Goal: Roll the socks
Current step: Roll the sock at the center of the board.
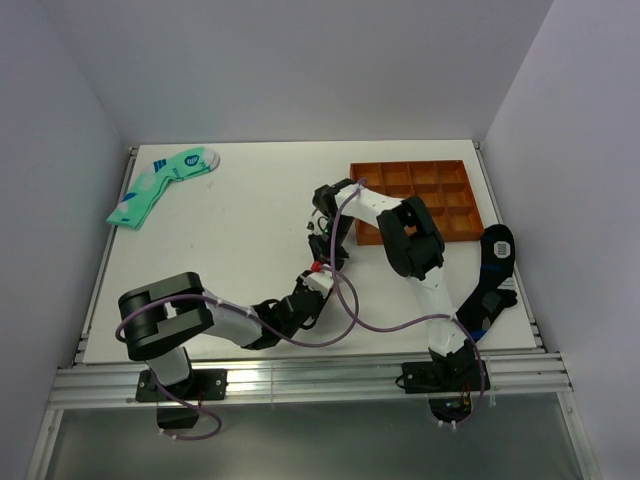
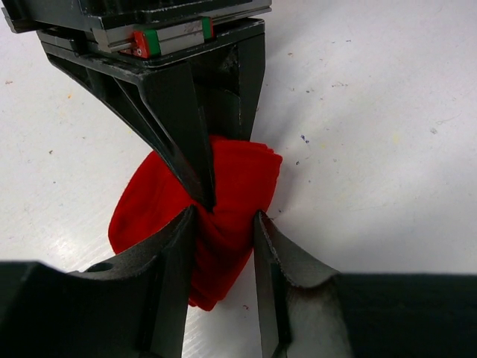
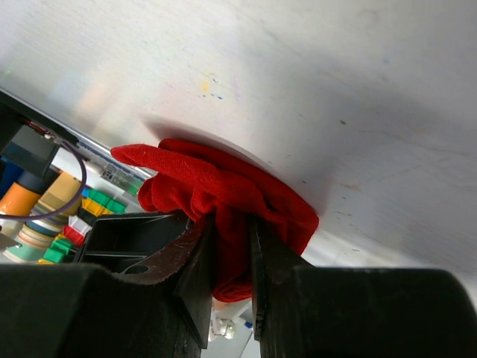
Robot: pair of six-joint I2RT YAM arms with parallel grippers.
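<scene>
Socks (image 2: 238,179): one bunched red bundle, resting on the white desk (image 1: 250,240) near mid-desk, slightly toward the near edge. No white mark can be made out in any view.

Left gripper (image 2: 223,216): reaches in low from the near-left. Its fingers are clamped on the near end of the bundle, with fabric squeezed between them and bulging out on both sides.

Right gripper (image 3: 231,224): comes down from the far side. The fingers are nearly together, pinching a fold of the red fabric, and folds spill out beyond them onto the desk. In the left wrist view one of its fingers presses into the bundle just above the left fingertips, so the two grippers are crowded tip to tip.

Obstructions: in the overhead view both grippers cover nearly all of the socks, and only a red speck shows. A purple cable (image 1: 350,300) loops close around the grasp point.

Surroundings: brown compartmented tray (image 1: 408,165) at far right, partly behind the right arm. Black sock (image 1: 492,270) at the right edge. Mint-green sock (image 1: 160,185) at far left. All three lie well apart from the bundle.
</scene>
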